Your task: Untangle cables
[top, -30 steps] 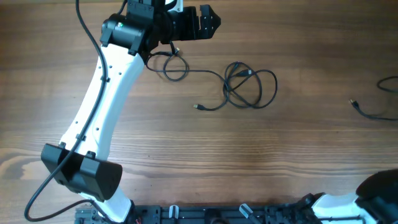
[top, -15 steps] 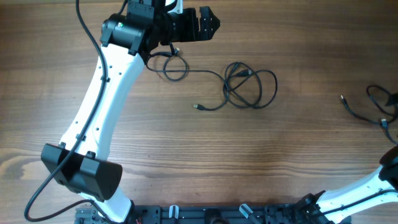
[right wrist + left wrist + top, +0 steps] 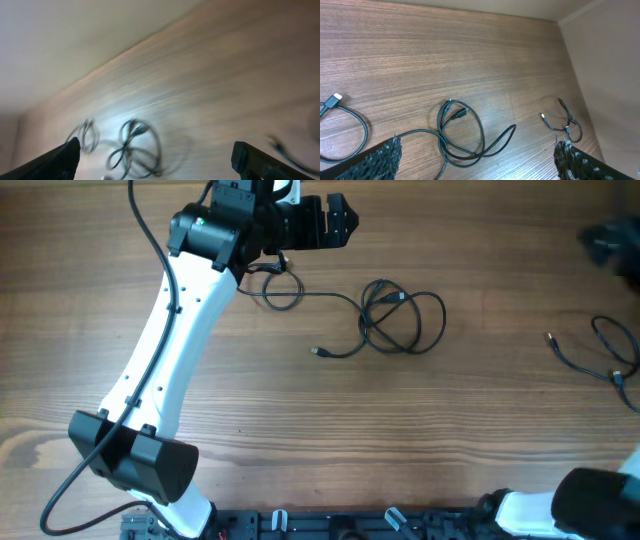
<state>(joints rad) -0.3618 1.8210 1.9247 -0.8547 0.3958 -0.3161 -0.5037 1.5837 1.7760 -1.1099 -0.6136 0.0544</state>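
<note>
From overhead, we see the thin black cables lying flat on the brown wood-grain table (image 3: 450,440). The tangled cable (image 3: 402,320) sits mid-table as a knot of overlapping loops. One tail ends in a small plug, and another strand runs to a smaller loop just beside the black left gripper (image 3: 340,222) on its white arm. The second cable (image 3: 600,355) curls at the right edge, well apart from the first. The right gripper (image 3: 610,238) above it is a dark blur.

In the left wrist view, the left gripper (image 3: 477,145) is released, its fingers spread wide with nothing between them. The tangled cable (image 3: 460,131) lies beyond, and the second cable (image 3: 565,122) is farther off.

The right wrist view is blurred. The right gripper (image 3: 155,150) is also spread and holds nothing, and the tangled cable (image 3: 137,145) shows as smeared loops.
</note>
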